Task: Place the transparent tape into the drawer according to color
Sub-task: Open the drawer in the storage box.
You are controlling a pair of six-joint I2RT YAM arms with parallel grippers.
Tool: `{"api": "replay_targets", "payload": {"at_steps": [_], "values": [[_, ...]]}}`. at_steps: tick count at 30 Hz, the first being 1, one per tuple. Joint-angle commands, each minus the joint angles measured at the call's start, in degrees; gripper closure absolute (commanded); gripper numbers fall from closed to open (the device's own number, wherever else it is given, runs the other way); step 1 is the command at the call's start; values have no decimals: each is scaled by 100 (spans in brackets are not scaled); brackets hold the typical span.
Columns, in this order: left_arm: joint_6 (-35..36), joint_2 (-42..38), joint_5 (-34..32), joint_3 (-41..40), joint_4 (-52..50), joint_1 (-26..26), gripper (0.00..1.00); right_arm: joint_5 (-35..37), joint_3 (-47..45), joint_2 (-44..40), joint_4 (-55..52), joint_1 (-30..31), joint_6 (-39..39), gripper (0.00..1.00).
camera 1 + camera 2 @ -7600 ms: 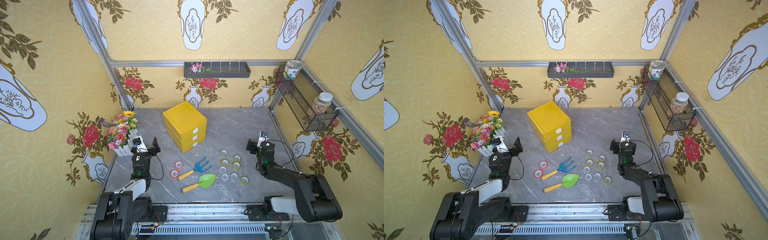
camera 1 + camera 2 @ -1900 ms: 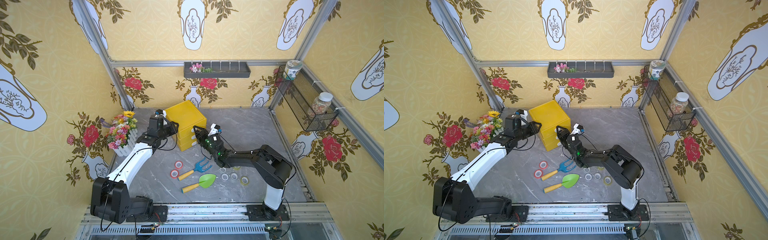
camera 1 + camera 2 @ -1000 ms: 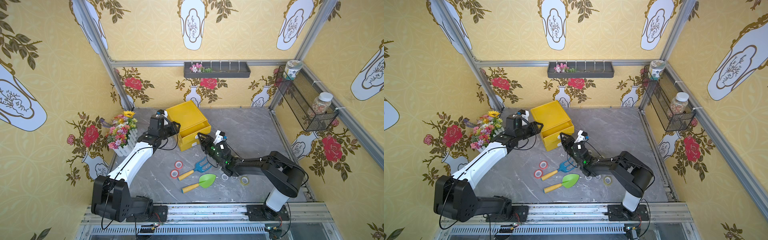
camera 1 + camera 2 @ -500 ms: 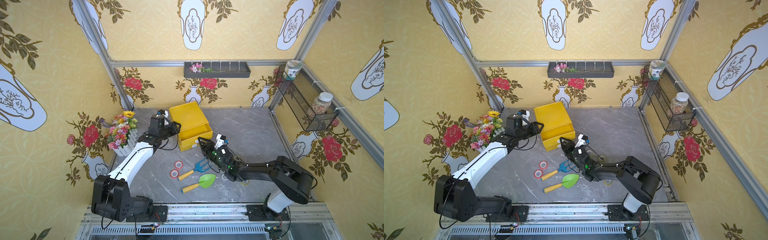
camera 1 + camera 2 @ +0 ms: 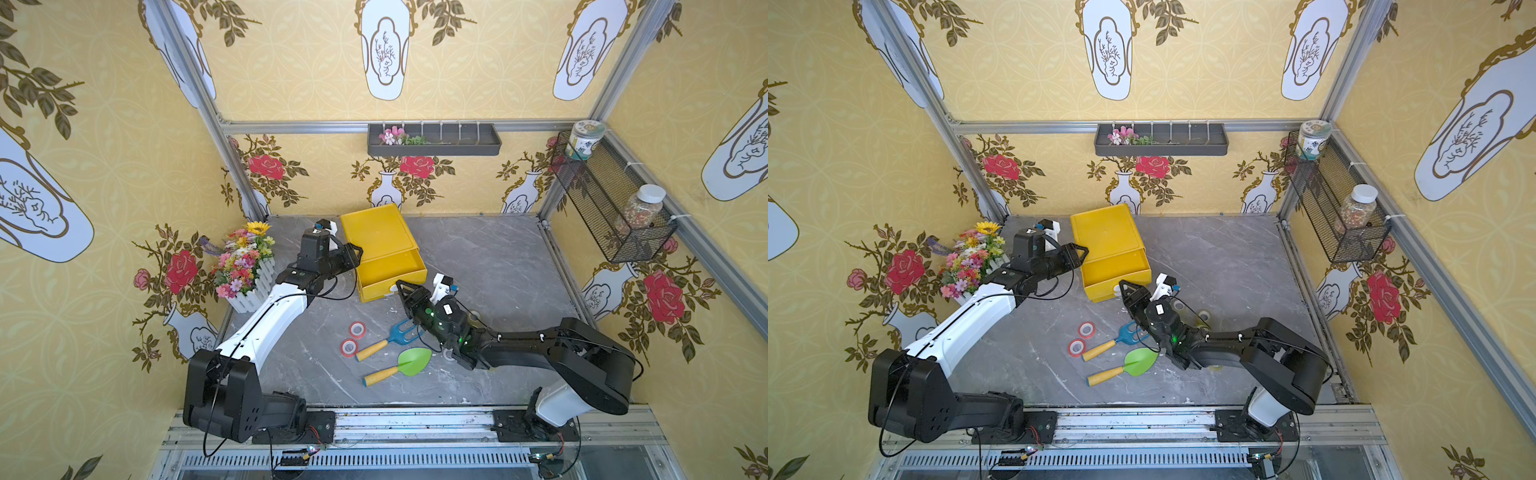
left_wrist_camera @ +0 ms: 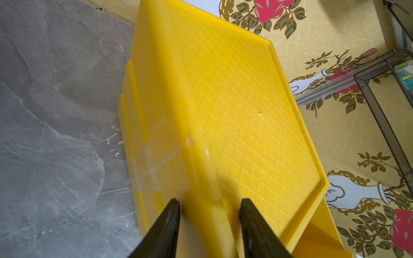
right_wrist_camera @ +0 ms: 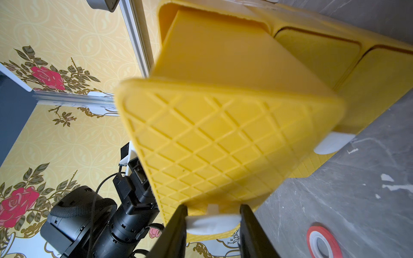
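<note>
The yellow cabinet (image 5: 374,237) stands at the back, and its top drawer (image 5: 390,266) is pulled out and looks empty. My right gripper (image 7: 212,210) is shut on the drawer's white handle (image 7: 210,224), also seen in both top views (image 5: 399,284) (image 5: 1122,284). My left gripper (image 6: 209,205) is shut on the cabinet's top left edge (image 5: 356,251). Two red transparent tape rolls (image 5: 357,329) (image 5: 348,347) lie on the floor in front of the cabinet. A yellowish roll (image 5: 1203,316) and a clear one (image 5: 1179,306) show beside the right arm, which hides most of the others.
A blue toy fork (image 5: 401,332) and a green toy trowel (image 5: 409,361) lie between the red rolls and the right arm. A flower box (image 5: 245,266) stands at the left wall. A wire shelf with jars (image 5: 615,216) hangs on the right wall.
The right gripper has drawn back toward the front with the handle, so the top drawer stands further out. The left gripper has kept its hold on the cabinet.
</note>
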Motion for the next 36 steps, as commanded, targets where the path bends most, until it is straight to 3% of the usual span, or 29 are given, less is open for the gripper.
{"api": "replay_targets", "payload": {"at_steps": [1, 10, 27, 36], "values": [[64, 76, 88, -57, -663, -16, 52, -116, -72, -43, -425, 115, -52, 63], [64, 65, 94, -53, -663, -64, 51, -97, -176, -203, -554, 12, -27, 63], [-74, 137, 160, 66, -654, -365, 48, -1666, 482, -439, -1612, -1466, -845, 67], [-248, 248, -44, 88, -608, -577, 47, -1381, -20, -695, -1184, -1341, -676, 67]]}}
